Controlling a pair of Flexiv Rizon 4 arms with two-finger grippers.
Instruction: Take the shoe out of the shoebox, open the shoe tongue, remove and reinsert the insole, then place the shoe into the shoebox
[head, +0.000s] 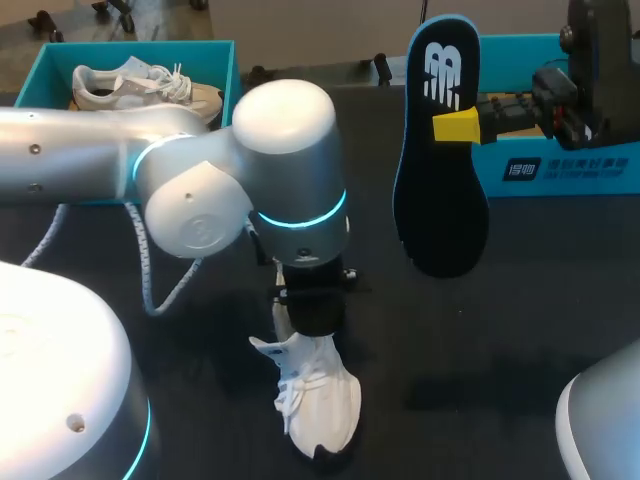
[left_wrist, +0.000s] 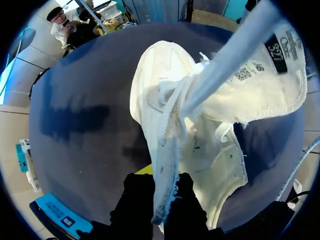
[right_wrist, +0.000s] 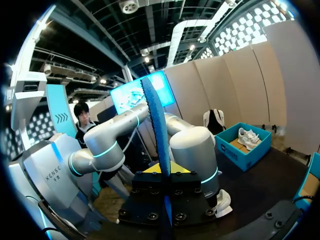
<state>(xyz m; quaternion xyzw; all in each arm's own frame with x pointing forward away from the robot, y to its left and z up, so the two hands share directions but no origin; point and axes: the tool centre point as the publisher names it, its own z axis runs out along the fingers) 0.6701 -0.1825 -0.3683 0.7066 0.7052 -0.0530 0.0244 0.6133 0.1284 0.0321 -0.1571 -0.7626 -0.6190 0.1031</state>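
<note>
– Black table (head: 480, 350) first: where does the white shoe (head: 318, 405) sit?
– On it, right under the left gripper (left_wrist: 161, 185), which pinches a flap of its upper from both sides.
– And the insole (head: 440, 150)?
– Off the table, upright, clamped edge-on in the right gripper (right_wrist: 164, 175), in front of a teal shoebox (head: 560, 165).
</note>
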